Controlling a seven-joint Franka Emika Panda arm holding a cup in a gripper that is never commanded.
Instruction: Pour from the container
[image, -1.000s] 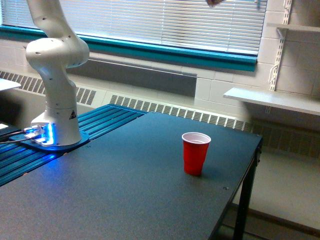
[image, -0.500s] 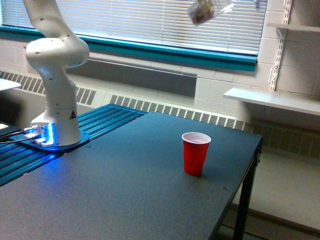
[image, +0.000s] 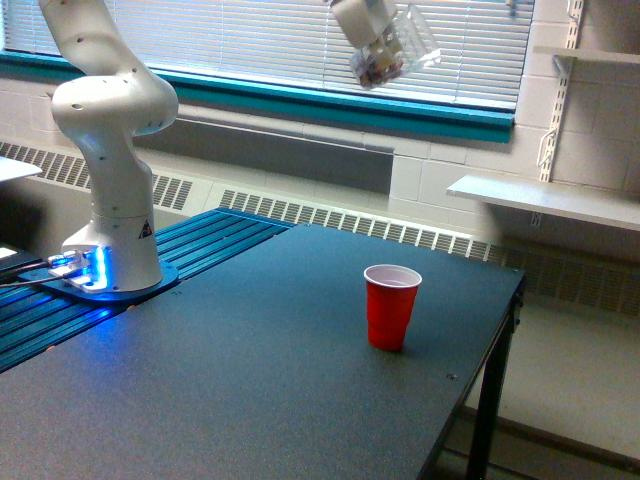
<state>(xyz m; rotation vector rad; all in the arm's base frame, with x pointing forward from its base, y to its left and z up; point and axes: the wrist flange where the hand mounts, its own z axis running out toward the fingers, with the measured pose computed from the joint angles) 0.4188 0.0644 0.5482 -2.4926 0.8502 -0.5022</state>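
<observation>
One clear plastic container (image: 390, 52) (mixed-colour bits inside) tilted in white jaws, glossy red cup (image: 391, 306) below.

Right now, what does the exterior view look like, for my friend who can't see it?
A robot gripper holds a tilted clear container of colourful bits high in the air. Below it, a red cup stands upright on a dark table, with the white arm's base at the exterior view's left.

Arm base (image: 110, 255) upright at the exterior view's left, blue light at its foot; upper links exit the top edge. Gripper (image: 368, 28) enters at top centre, tilted, closed on the container (image: 388, 55).
</observation>
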